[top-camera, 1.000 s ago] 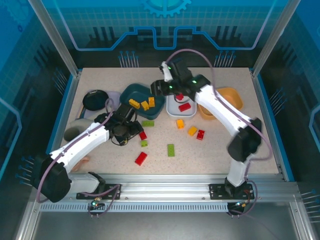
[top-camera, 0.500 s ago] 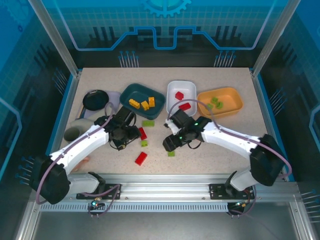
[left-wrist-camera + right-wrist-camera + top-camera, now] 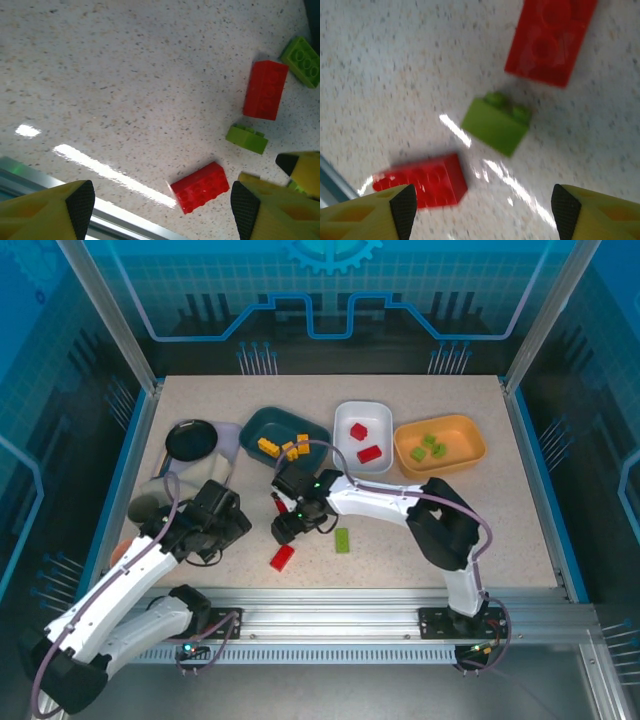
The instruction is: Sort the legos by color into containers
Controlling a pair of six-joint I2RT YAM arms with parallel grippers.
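My left gripper [image 3: 232, 528] [image 3: 162, 207] hangs open and empty over the table, with a red lego [image 3: 200, 186] [image 3: 282, 557] lying between its fingers. My right gripper [image 3: 283, 532] [image 3: 482, 207] is open and empty just right of it, above a small green lego [image 3: 495, 124] [image 3: 246, 138] and the same red lego [image 3: 422, 181]. A second red lego [image 3: 265, 90] [image 3: 550, 40] lies beyond. Another green lego [image 3: 342, 539] lies to the right. The dark teal tray [image 3: 252, 426] holds yellow-orange legos [image 3: 290, 450], the white tray [image 3: 340, 445] red ones [image 3: 369, 453], the orange tray [image 3: 468, 452] green ones [image 3: 428, 445].
A black round dish [image 3: 190, 440] and a pale cloth lie at the back left, with a grey cup [image 3: 148, 503] on its side nearer me. The metal rail [image 3: 30, 172] runs along the near table edge, close to my left gripper.
The right arm has swung from over the white tray down and left to the legos at mid-table, and its jaws have widened. The left arm has pulled back toward the near left.
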